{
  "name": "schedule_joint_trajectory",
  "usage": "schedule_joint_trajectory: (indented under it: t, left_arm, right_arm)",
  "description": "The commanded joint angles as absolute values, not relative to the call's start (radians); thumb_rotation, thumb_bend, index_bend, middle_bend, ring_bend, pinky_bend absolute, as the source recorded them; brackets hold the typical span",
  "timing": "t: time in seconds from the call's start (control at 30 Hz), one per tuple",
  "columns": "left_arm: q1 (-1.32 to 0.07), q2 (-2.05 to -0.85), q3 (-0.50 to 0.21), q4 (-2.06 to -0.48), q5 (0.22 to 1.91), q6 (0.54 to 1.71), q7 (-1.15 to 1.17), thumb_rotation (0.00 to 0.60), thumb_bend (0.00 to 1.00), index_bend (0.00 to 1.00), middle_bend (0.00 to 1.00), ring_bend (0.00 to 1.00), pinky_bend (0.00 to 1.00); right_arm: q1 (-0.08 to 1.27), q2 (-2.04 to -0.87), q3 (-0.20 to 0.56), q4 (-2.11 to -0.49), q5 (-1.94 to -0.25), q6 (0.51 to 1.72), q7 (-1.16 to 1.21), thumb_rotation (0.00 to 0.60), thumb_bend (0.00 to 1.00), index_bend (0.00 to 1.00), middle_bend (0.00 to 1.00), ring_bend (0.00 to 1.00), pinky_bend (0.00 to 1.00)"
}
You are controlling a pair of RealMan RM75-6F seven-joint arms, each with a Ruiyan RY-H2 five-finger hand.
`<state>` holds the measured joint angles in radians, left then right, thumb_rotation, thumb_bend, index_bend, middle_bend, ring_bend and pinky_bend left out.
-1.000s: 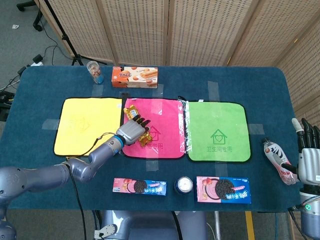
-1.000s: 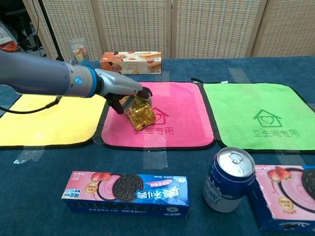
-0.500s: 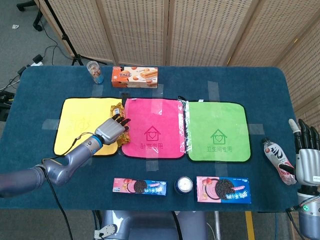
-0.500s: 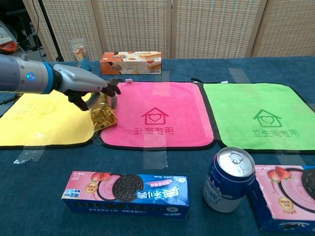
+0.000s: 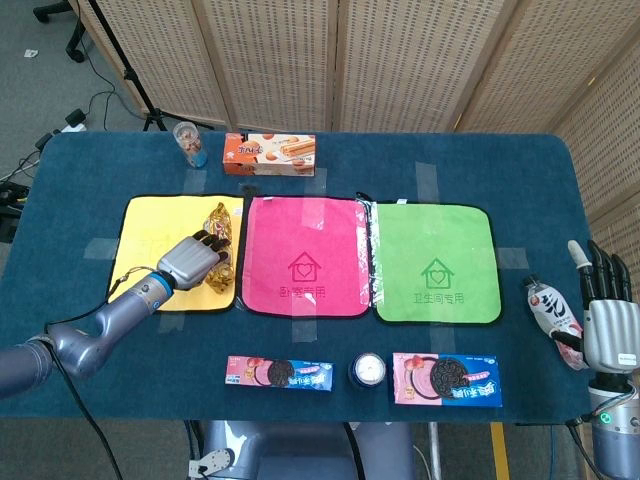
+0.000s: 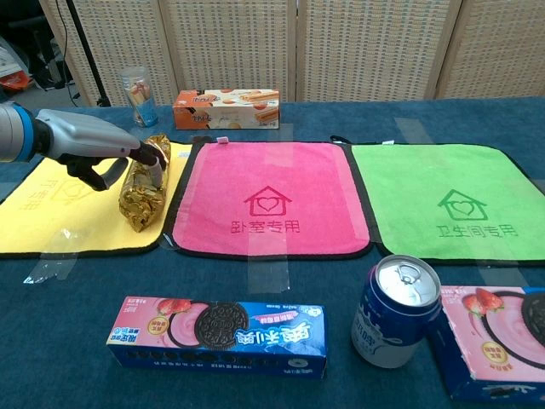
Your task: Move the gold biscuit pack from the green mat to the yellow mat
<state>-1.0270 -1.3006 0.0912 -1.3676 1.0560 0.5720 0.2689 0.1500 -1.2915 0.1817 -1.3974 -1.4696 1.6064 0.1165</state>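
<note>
The gold biscuit pack [image 5: 219, 216] [image 6: 143, 192] lies along the right edge of the yellow mat [image 5: 150, 240] [image 6: 51, 213], beside the pink mat [image 5: 305, 255]. My left hand [image 5: 193, 262] [image 6: 102, 155] reaches in from the left, its fingers [image 6: 150, 157] wrapped over the pack's upper part and holding it low on the mat. The green mat [image 5: 435, 260] [image 6: 443, 200] at the right has nothing on it. My right hand [image 5: 605, 322] hovers off the table's right edge, fingers apart and holding nothing.
An orange biscuit box [image 5: 268, 153] and a clear cup [image 5: 189, 143] stand at the back. Along the front lie a blue Oreo pack [image 6: 217, 336], a can [image 6: 400, 311] and a pink Oreo box [image 5: 445, 380]. A pink-white bottle [image 5: 555, 318] lies by my right hand.
My left hand carried the gold pack leftward from the pink mat, across its edge, onto the yellow mat. My right hand drifted slightly left and down.
</note>
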Motion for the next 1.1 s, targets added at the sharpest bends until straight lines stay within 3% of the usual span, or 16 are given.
schedule_joint_trajectory:
  t: [0.03,0.33,0.6,0.83,1.1]
  left_arm:
    - [-1.019,-1.291,0.09,-1.362,1.063,0.567,0.26,0.6,1.0,0.31,0.14,0.13,0.12]
    - [-1.011,-1.232,0.08,-1.397,1.083,0.574,0.266,0.6,1.0,0.31,0.14,0.13,0.12]
    - [-0.99,-1.193,0.022,-1.451,1.165,0.676,0.236,0.6,1.0,0.31,0.14,0.13,0.12]
    - [-1.015,-1.283,0.001,-1.395,1.163,0.636,0.26,0.6,1.0,0.31,0.14,0.13,0.12]
    - [-1.037,-1.375,0.046,-1.312,1.092,0.557,0.365,0.6,1.0,0.31,0.14,0.13,0.12]
  right_arm:
    - [0.15,-1.292,0.182,-1.398,-1.469,1.606,0.115,0.6,0.0,0.0,0.0,0.0,0.0]
    - [0.15,-1.291,0.185,-1.399,-1.466,1.598,0.114,0.6,0.0,0.0,0.0,0.0,0.0]
    - [0.151,-1.29,0.187,-1.4,-1.464,1.591,0.119,0.6,0.0,0.0,0.0,0.0,0.0]
    - [0.15,-1.29,0.188,-1.4,-1.464,1.589,0.118,0.6,0.0,0.0,0.0,0.0,0.0]
    - [0.147,-1.283,0.198,-1.397,-1.449,1.584,0.136,0.6,0.0,0.0,0.0,0.0,0.0]
